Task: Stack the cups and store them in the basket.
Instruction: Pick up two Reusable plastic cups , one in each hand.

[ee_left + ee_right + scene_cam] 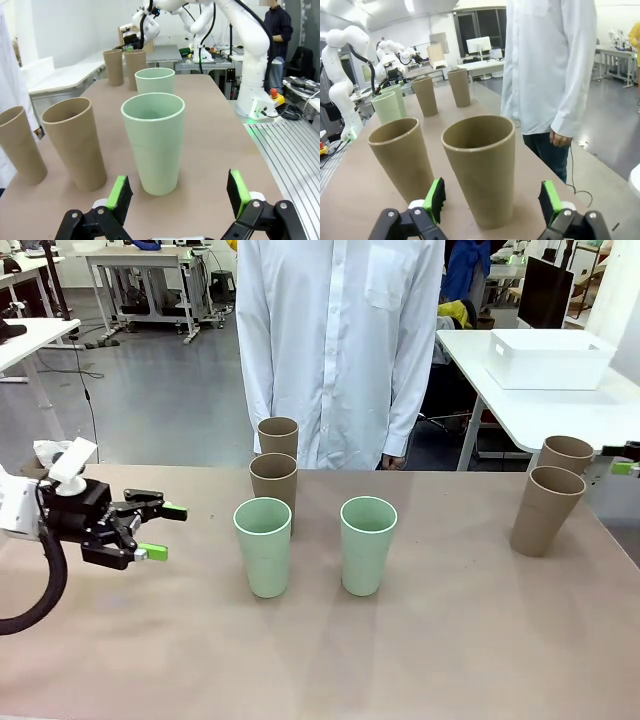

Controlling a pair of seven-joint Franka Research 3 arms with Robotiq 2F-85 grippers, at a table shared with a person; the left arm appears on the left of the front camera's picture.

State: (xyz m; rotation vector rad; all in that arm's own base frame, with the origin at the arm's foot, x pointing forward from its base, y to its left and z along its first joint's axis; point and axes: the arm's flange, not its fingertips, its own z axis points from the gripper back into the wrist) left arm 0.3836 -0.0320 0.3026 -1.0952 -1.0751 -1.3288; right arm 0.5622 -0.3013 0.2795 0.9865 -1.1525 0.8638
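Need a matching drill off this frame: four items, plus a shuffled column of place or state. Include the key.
1. left gripper
2. basket
3. mint cups
4. right gripper

A. on the white side table, far right
B. open, tan-brown cup straight ahead of its fingers
C. upright, side by side
D. open, aimed at a mint cup

Pairs: 1-D, 2-A, 3-C, 4-B

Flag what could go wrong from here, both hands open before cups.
1. The left hand faces a mint cup with a tan cup close beside it; a finger could tip that one.
2. The right hand faces a brown cup with a neighbour equally close.
3. The basket sits on another table, possibly out of reach.
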